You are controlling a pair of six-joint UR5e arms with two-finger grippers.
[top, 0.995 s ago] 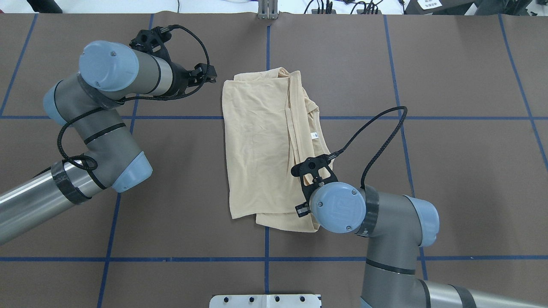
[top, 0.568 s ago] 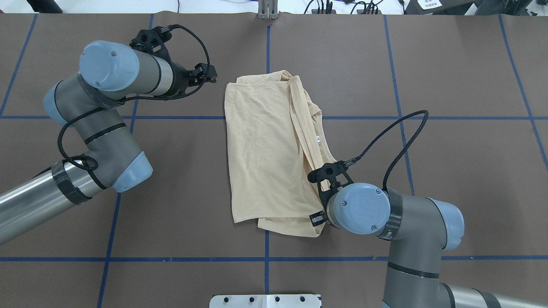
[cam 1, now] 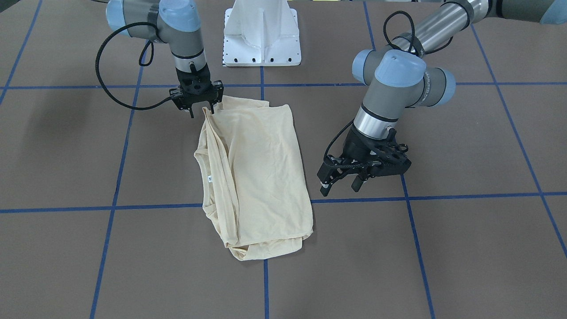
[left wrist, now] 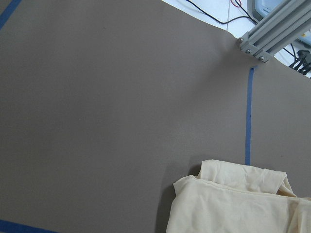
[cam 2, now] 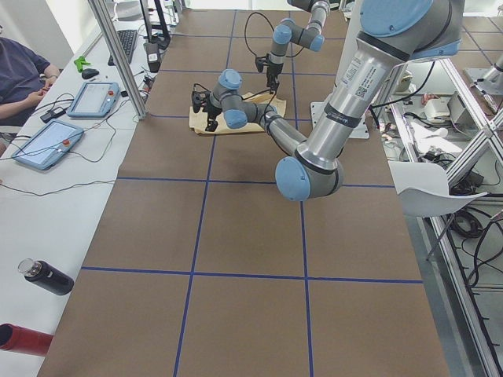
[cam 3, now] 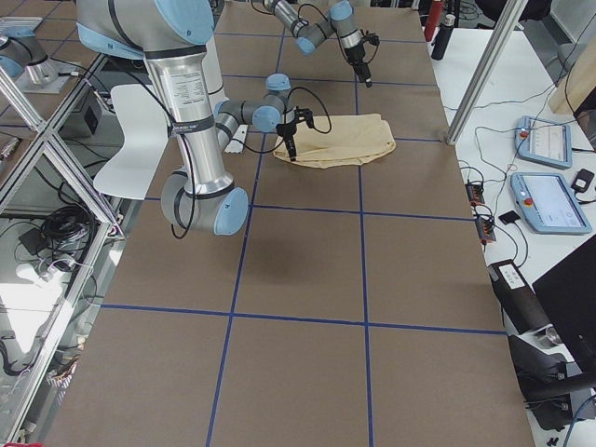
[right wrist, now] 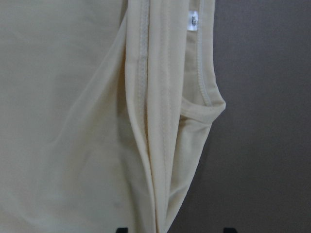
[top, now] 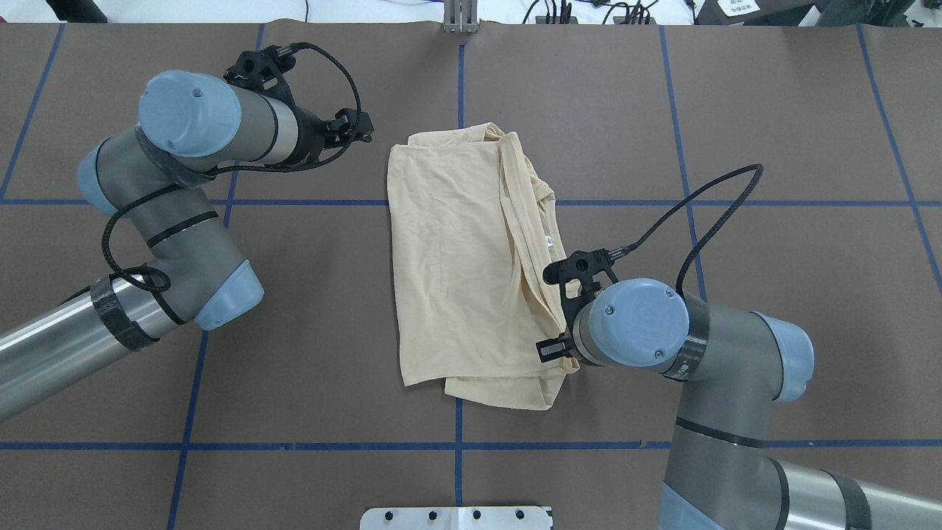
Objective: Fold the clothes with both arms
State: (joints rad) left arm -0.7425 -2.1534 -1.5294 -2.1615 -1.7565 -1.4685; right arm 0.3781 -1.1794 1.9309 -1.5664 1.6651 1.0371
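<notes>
**Item:** T-shirt (top: pixel 456 258), cream, 1 piece. It lay folded lengthwise into a long panel at the middle of the table (top: pixel 773 294), well clear of all 4 edges. Its long axis ran from the robot's edge toward the operators' edge. The neck label (top: pixel 547 238) showed among the layered hems along its right side.

**Right gripper** (cam 1: pixel 203 113): stood over the panel's right corner nearest the robot's edge. Its jaws were apart and straddled the stacked hems.

**Left gripper** (cam 1: pixel 341 188): hung near the panel's left side at the operators' end, off the cloth, with jaws apart and nothing held.

**Risk, as judged:** the hems sat in several thin layers. A pinch catching only the top 1 would peel it away and undo the fold. With only 1 corner held, any lift or drag would probably skew the panel.
</notes>
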